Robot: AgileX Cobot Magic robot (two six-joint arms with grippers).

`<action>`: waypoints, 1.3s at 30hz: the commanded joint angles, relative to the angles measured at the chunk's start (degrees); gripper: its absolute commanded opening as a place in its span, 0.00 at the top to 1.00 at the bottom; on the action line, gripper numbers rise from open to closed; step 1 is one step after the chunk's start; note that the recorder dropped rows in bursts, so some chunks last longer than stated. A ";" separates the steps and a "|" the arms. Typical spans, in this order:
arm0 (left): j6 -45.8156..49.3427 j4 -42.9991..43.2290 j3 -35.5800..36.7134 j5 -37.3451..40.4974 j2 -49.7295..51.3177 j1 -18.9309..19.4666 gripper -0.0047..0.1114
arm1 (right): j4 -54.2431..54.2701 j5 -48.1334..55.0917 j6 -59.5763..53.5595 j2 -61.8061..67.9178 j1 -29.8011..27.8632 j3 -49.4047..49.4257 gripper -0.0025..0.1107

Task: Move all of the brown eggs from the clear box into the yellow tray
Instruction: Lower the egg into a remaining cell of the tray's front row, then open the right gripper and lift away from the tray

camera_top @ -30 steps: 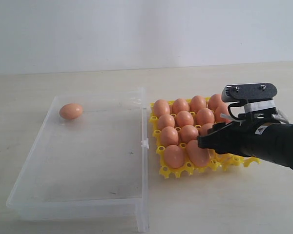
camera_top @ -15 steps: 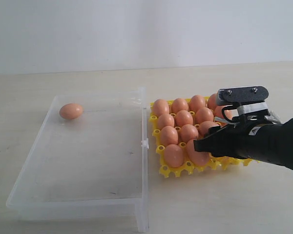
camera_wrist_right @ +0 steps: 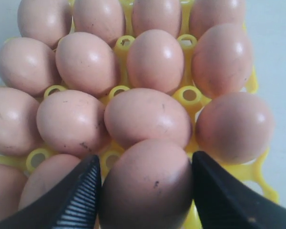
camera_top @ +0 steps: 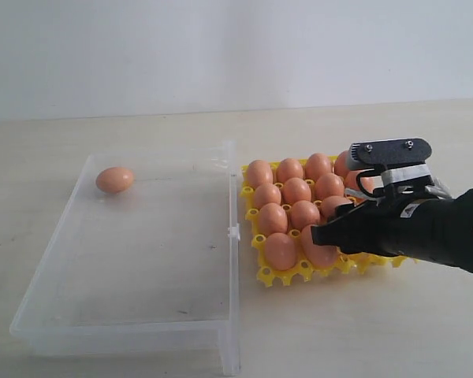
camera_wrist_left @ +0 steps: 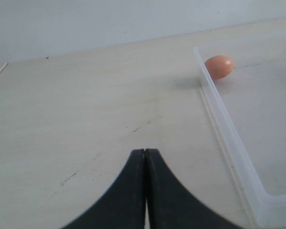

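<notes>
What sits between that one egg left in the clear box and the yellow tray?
Only bare clear box floor and its wall, between lone egg and yellow tray, in the exterior view.

Looks like a lab or robot test bench, not a home. Bare pale wooden tabletop (camera_top: 142,126) with light scratches, plain white wall (camera_top: 221,47) behind, no furniture or decor. Only staged props: a clear box (camera_top: 154,323) and a yellow tray (camera_top: 288,276) filled with brown eggs (camera_top: 297,191). Black robot arm (camera_top: 433,232) reaches in from the right.
</notes>
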 commanded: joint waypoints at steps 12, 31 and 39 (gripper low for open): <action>-0.15 -0.31 -0.23 -0.35 -0.32 -0.30 0.96 | -1.62 3.19 -0.30 0.14 -0.38 -0.59 0.54; -0.15 -0.31 -0.23 -0.35 -0.32 -0.30 0.96 | -0.38 3.42 -0.05 -2.66 -0.38 -0.59 0.46; -0.15 -0.31 -0.23 -0.35 -0.32 -0.30 0.96 | -0.14 6.40 -0.05 -7.35 -0.38 -1.47 0.46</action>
